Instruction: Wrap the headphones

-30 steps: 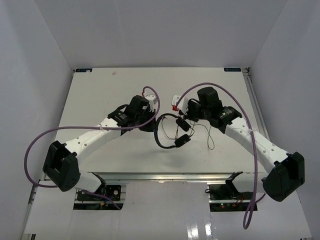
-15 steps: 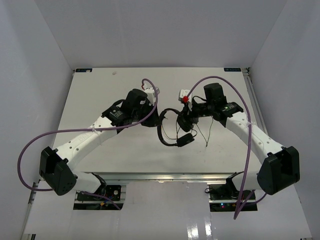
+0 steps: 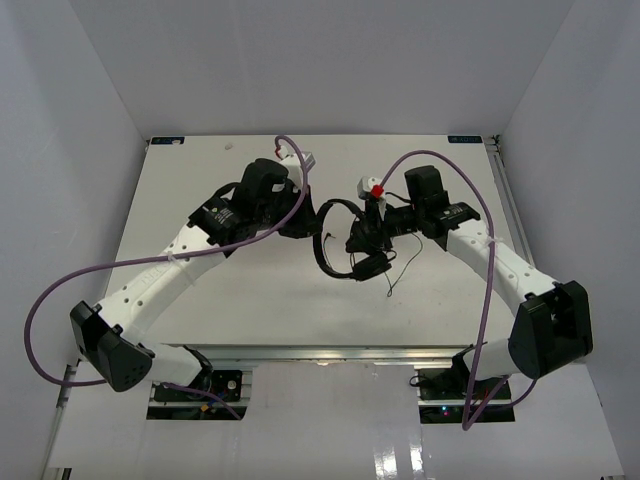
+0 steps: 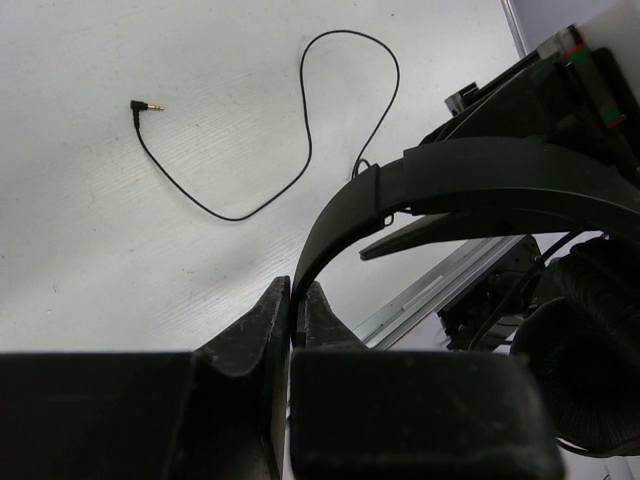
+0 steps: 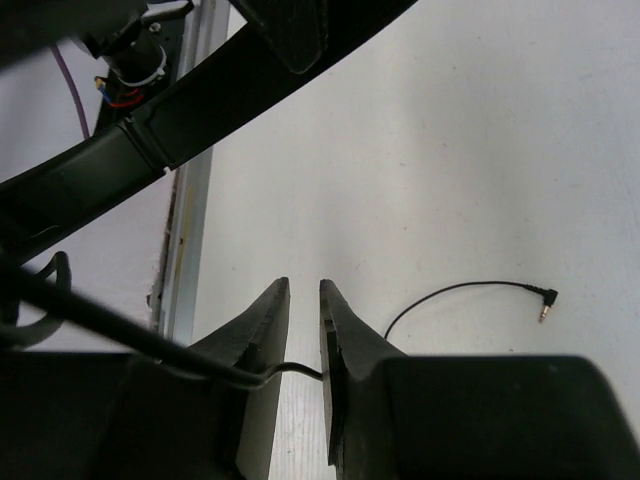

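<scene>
The black headphones (image 3: 332, 208) are held well above the middle of the white table, one earcup (image 3: 370, 266) hanging low. My left gripper (image 3: 303, 224) is shut on the thin headband (image 4: 480, 170), which arcs right from the jaws (image 4: 298, 287) toward a padded earcup (image 4: 590, 370). My right gripper (image 3: 374, 236) is at the earcup side. Its jaws (image 5: 303, 286) stand narrowly apart, and the thin cord (image 5: 290, 371) crosses the gap deep between them without being pinched. The rest of the cord (image 4: 305, 110) loops on the table and ends in the plug (image 4: 148, 105), also seen in the right wrist view (image 5: 545, 300).
Thick purple robot cables (image 3: 60, 290) loop off both arms. White walls enclose the table (image 3: 200, 170) on three sides. A metal rail (image 5: 185, 220) runs along the table's edge near the right gripper.
</scene>
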